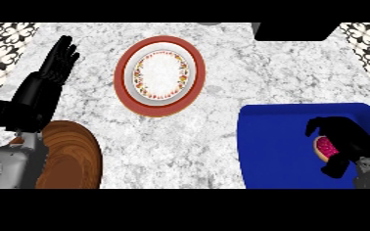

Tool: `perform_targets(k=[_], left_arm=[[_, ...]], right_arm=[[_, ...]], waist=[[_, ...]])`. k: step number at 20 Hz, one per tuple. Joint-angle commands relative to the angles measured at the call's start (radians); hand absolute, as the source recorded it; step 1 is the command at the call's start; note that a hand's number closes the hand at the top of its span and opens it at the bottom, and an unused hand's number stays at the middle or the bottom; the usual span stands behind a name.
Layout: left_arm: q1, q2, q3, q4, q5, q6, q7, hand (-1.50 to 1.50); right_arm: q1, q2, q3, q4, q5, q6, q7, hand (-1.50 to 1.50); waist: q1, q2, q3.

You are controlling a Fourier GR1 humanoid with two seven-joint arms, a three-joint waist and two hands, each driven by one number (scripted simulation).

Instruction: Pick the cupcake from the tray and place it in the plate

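- Right robot hand [338,144] is over the blue tray [282,147] at the bench's [217,142] near right corner, its dark fingers curled round the cupcake [323,147], which shows only as a sliver of pink top and pale wrapper between them.
- I cannot tell whether the cupcake is lifted clear or resting on the tray; the hand hides its underside.
- Left robot hand [57,61] rests open near the bench's left edge, fingers straight, holding nothing.
- The plate [160,76], red-rimmed with a flowered white centre, sits well apart from the tray, toward the far middle of the bench, with nothing on it.
- The likely trouble, to my eye: so little of the cupcake shows that the hold may be off-centre, and it could tip or slip out on the long carry across to the plate.
- The soft top could also be squashed if the fingers press on it rather than on the wrapper.
- A brown wooden round thing [72,156] lies at the near left corner, partly cut off and partly behind the left forearm; I cannot say what it is.
- The tray's near and right edges run out of view.
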Motion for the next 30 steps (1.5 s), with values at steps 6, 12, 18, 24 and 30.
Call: perform_targets(k=[6,12,18,24,30], left_arm=[[0.035,0.027,0.041,0.009,0.003,-0.01,0.012,0.0],[0.056,0.032,0.075,0.014,0.006,0.002,-0.019,0.0],[0.061,0.016,0.032,-0.054,0.028,-0.036,0.016,0.0],[-0.032,-0.022,0.0,0.002,-0.01,0.004,0.043,0.0],[-0.072,-0.006,0.019,0.035,-0.011,-0.018,0.036,0.0]], right_arm=[[0.134,0.196,-0.061,-0.156,0.13,-0.181,0.461,1.5],[0.277,0.361,0.0,-0.393,0.338,-0.29,0.831,1.5],[0.294,0.533,0.286,-0.689,0.601,-0.245,1.023,1.5],[0.077,0.612,0.513,-0.779,0.694,-0.204,1.107,1.5],[-0.233,0.614,0.599,-0.586,0.6,-0.235,1.32,1.5]], waist=[[-0.052,-0.014,-0.001],[-0.067,-0.019,-0.005],[-0.011,-0.013,0.001],[-0.004,-0.002,0.002],[0.018,0.005,0.003]])
